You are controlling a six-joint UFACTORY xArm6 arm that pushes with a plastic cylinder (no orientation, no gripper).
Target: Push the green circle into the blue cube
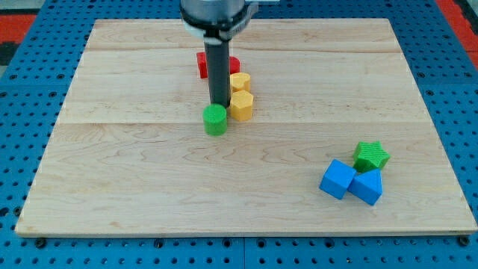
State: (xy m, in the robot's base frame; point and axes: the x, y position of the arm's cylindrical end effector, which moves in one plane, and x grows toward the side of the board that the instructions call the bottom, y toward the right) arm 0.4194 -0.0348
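Observation:
The green circle (215, 119) sits a little left of the board's middle. My tip (219, 104) stands right at its top edge, touching or nearly touching it. The blue cube (337, 178) lies far off toward the view's bottom right. A blue triangular block (367, 186) rests against the cube's right side, and a green star (370, 156) sits just above that pair.
A yellow hexagon (241, 105) lies just right of my tip, with a second yellow block (240, 81) above it. A red block (202, 64) is partly hidden behind the rod. The wooden board (112, 187) lies on a blue perforated base (22, 112).

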